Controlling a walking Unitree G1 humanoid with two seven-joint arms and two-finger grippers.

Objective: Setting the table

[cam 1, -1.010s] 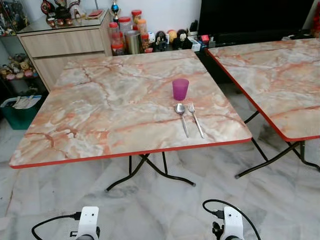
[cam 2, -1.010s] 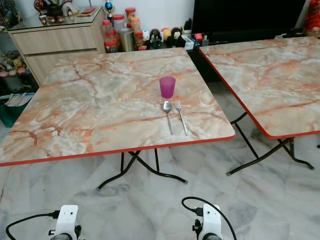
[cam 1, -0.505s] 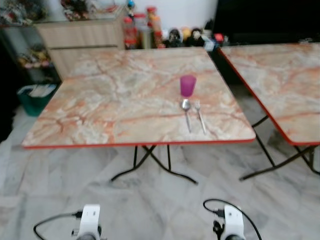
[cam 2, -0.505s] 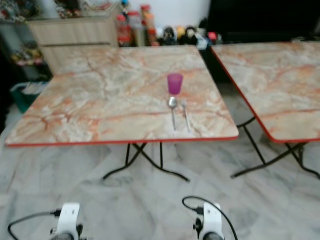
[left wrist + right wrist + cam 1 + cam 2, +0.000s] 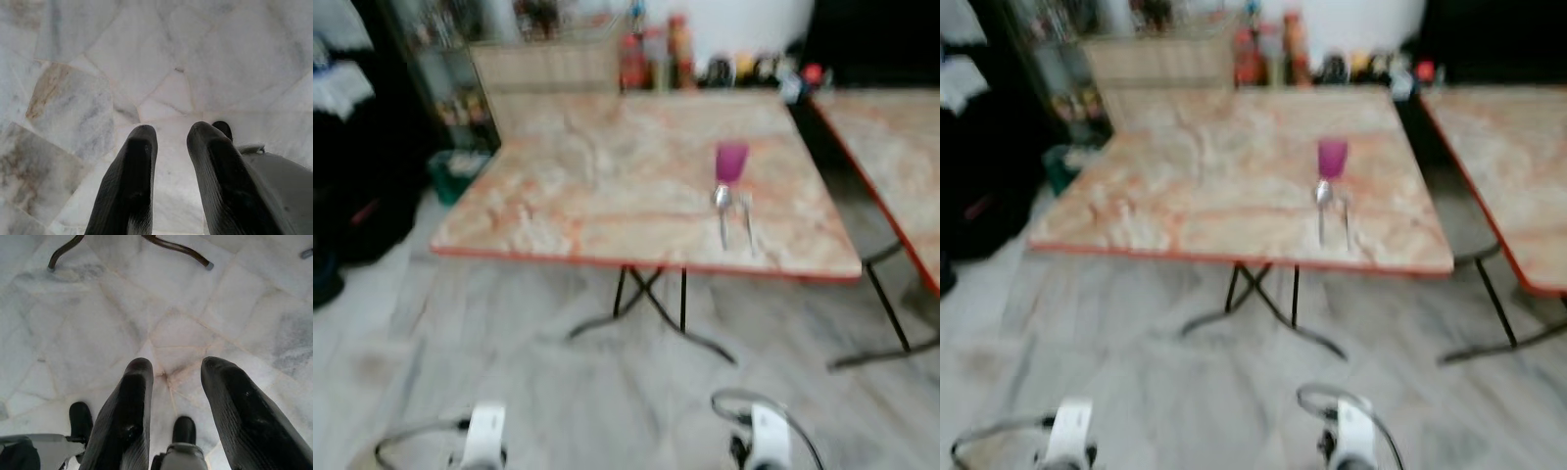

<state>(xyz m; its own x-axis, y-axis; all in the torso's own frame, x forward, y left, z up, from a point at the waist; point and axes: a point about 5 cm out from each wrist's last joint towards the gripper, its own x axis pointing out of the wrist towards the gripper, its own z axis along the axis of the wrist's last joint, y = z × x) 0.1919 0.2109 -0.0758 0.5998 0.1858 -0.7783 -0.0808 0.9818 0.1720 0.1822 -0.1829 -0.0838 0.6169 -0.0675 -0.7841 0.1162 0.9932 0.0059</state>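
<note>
A purple cup (image 5: 731,162) stands on the marble table (image 5: 607,206), toward its right side; what is in it cannot be told. A spoon (image 5: 722,211) and fork (image 5: 744,213) lie just in front of it. The table now looks farther away, and a dark heap (image 5: 372,147) has come into view on the left. A second table (image 5: 901,157) stands to the right. The left gripper (image 5: 168,142) and right gripper (image 5: 173,377) hang over the floor (image 5: 509,392), fingers apart, holding nothing.

Glossy marble-patterned table top (image 5: 607,196) is bearing a translucent purple plastic cup (image 5: 731,162) and shiny metal cutlery (image 5: 734,217) above polished marble floor (image 5: 146,58).
</note>
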